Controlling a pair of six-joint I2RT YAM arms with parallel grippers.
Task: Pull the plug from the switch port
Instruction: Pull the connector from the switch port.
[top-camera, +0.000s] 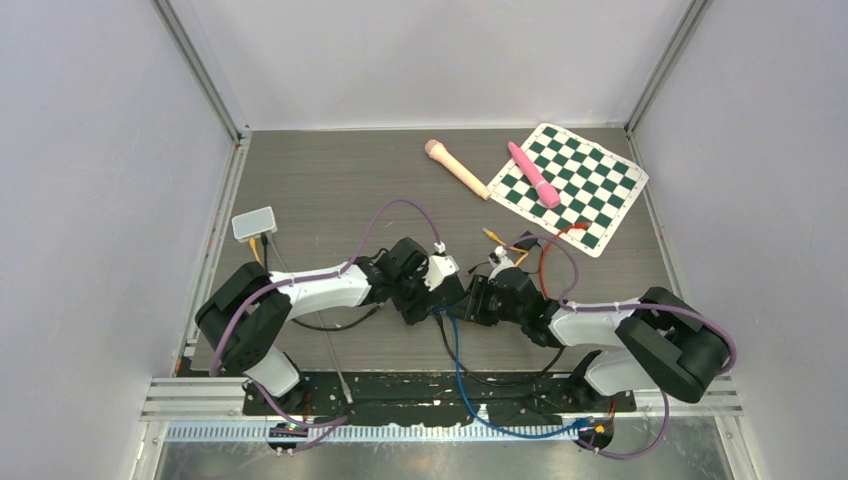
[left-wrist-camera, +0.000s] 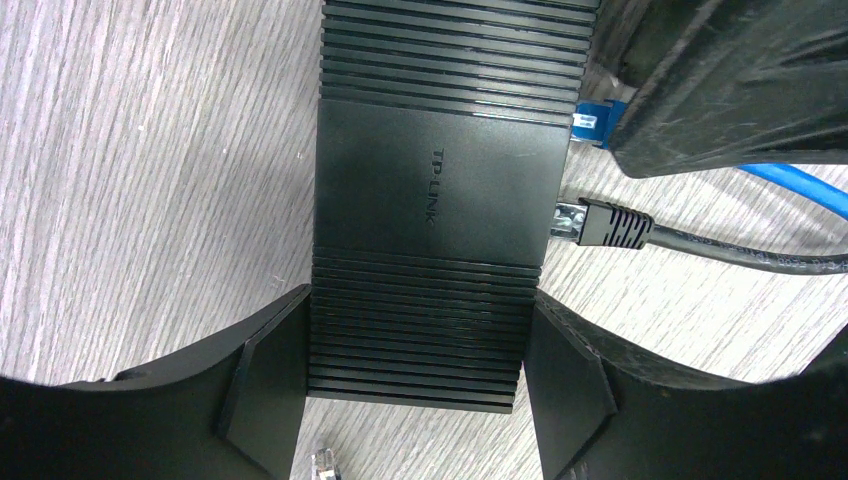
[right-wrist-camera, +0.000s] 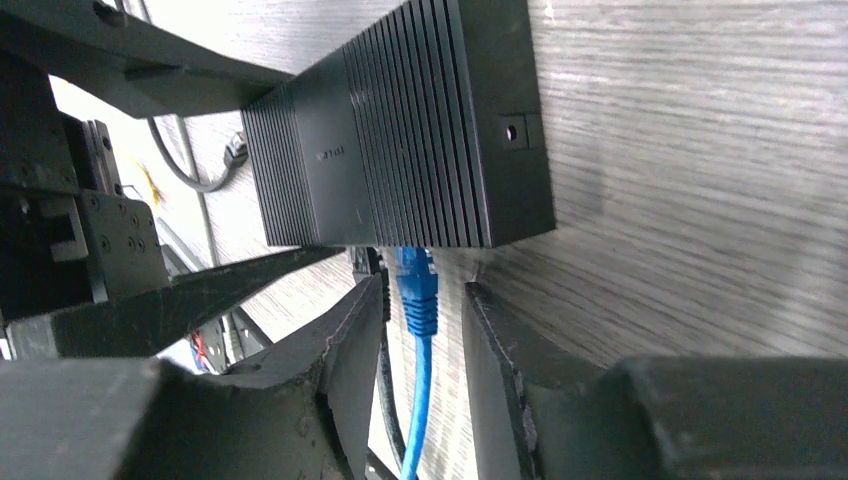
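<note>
"What shows from above?"

"Both arms meet at mid-bench (top-camera: 320, 190). The left hand (top-camera: 418, 303) and right hand (top-camera: 476, 302) sit close together, and cables loop around them. A checkered mat (top-camera: 570, 185) lies at the far right."

"And the left wrist camera?"

"The left hand is pinching the switch (left-wrist-camera: 430, 200), with a finger pressed to each side of its ribbed end. A blue plug (left-wrist-camera: 590, 122) and a black plug (left-wrist-camera: 605, 222) sit in ports along one edge."

"The right wrist?"

"The right hand is spread, one finger on each side of the blue plug, and there's a gap on one side. The plug is seated in its port."
</note>
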